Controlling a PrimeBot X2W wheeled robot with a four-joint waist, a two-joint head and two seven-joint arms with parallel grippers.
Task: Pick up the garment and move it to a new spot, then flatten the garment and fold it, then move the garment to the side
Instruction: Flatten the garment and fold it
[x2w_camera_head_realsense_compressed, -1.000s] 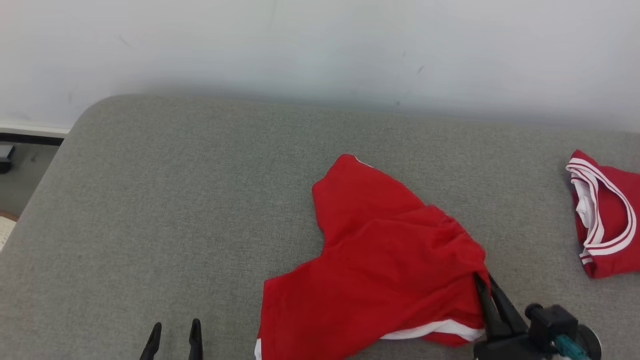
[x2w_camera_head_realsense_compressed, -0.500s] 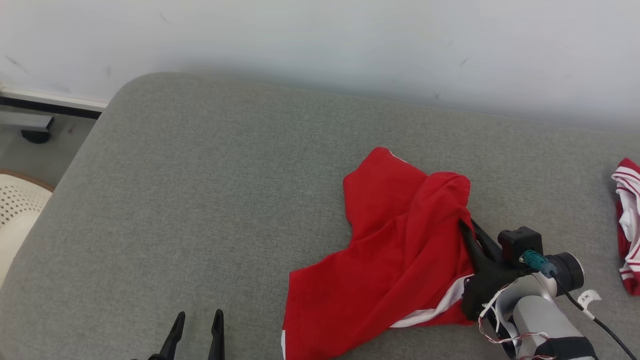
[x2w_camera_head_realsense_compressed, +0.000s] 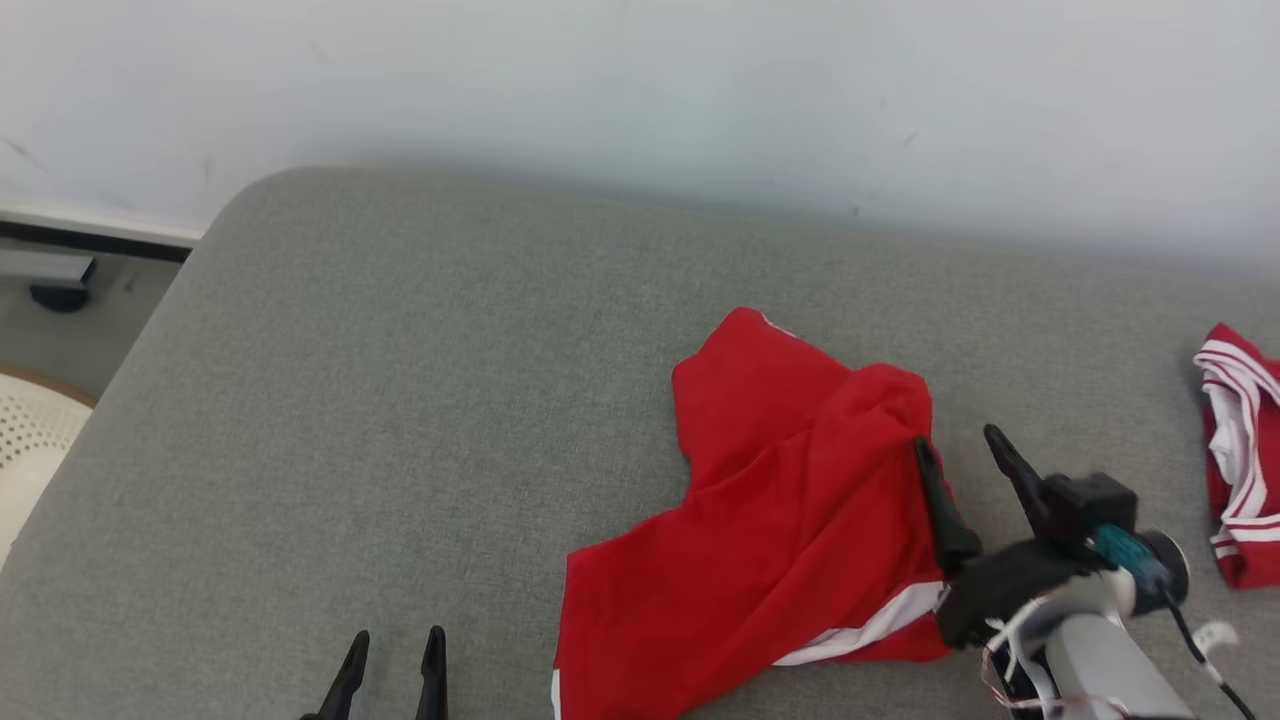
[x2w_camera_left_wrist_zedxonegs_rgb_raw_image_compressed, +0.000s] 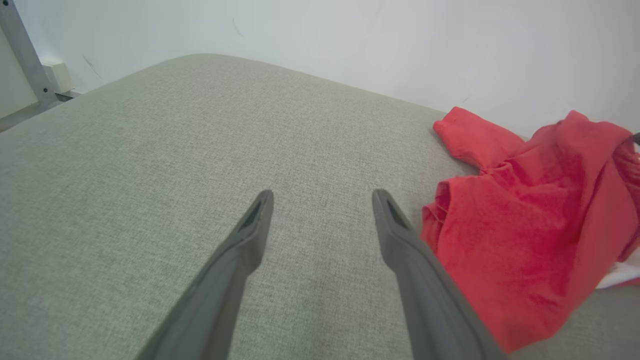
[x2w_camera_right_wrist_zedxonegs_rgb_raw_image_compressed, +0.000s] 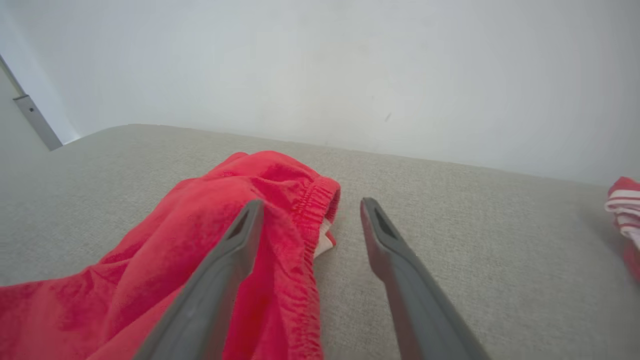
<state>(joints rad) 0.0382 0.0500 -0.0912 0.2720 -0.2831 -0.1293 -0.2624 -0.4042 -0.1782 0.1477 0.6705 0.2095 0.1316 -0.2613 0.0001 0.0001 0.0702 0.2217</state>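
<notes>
A red garment (x2w_camera_head_realsense_compressed: 780, 520) with a white stripe lies crumpled on the grey cushioned surface (x2w_camera_head_realsense_compressed: 420, 400), right of centre. Its elastic waistband (x2w_camera_right_wrist_zedxonegs_rgb_raw_image_compressed: 312, 210) bunches at the right edge. My right gripper (x2w_camera_head_realsense_compressed: 965, 445) stands open at that edge, one finger over the cloth and the other over bare cushion, holding nothing; the right wrist view shows the same gripper (x2w_camera_right_wrist_zedxonegs_rgb_raw_image_compressed: 310, 205). My left gripper (x2w_camera_head_realsense_compressed: 395, 645) is open low at the front, left of the garment (x2w_camera_left_wrist_zedxonegs_rgb_raw_image_compressed: 525, 225), and its fingertips (x2w_camera_left_wrist_zedxonegs_rgb_raw_image_compressed: 320, 197) frame bare cushion.
A second red garment with white bands (x2w_camera_head_realsense_compressed: 1235, 460) lies at the far right edge, also seen as a red and white garment (x2w_camera_right_wrist_zedxonegs_rgb_raw_image_compressed: 625, 210). A white wall (x2w_camera_head_realsense_compressed: 640, 90) backs the cushion. A pale perforated object (x2w_camera_head_realsense_compressed: 30, 440) and the floor lie off the left edge.
My right gripper has opened and let go of the garment's waistband, which has dropped onto the cushion. The camera has shifted slightly. The left gripper has held still.
</notes>
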